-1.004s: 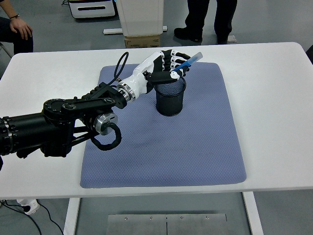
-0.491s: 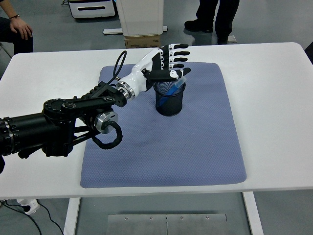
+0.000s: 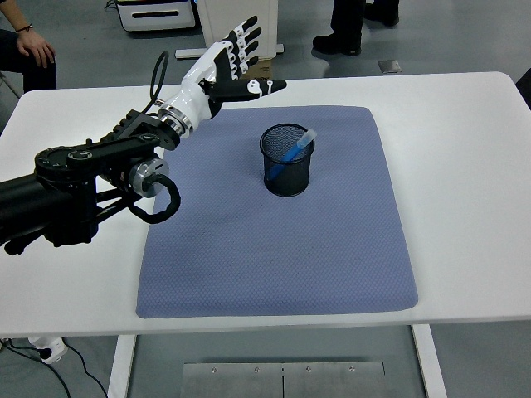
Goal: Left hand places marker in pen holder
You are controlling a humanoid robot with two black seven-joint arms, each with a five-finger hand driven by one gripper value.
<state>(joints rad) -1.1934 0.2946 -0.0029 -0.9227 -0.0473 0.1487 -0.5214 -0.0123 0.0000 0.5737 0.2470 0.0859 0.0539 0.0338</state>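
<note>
A black mesh pen holder (image 3: 288,162) stands upright on the blue mat (image 3: 332,249), toward the mat's back half. A blue marker (image 3: 295,147) with a pale cap leans inside it, its top poking over the right rim. My left hand (image 3: 238,65) is raised above the mat's back left corner, well to the left of the holder. Its fingers are spread and hold nothing. The black left arm (image 3: 83,174) runs in from the left edge. The right arm does not show.
The mat lies on a white table (image 3: 465,166). A person's hand (image 3: 35,46) rests at the far left beyond the table. Another person's legs (image 3: 348,21) and a white cabinet with a cardboard box (image 3: 236,29) stand behind the table.
The left hand let go of the marker, which dropped into the holder. The hand then opened and pulled back to the left and up, away from the holder.
</note>
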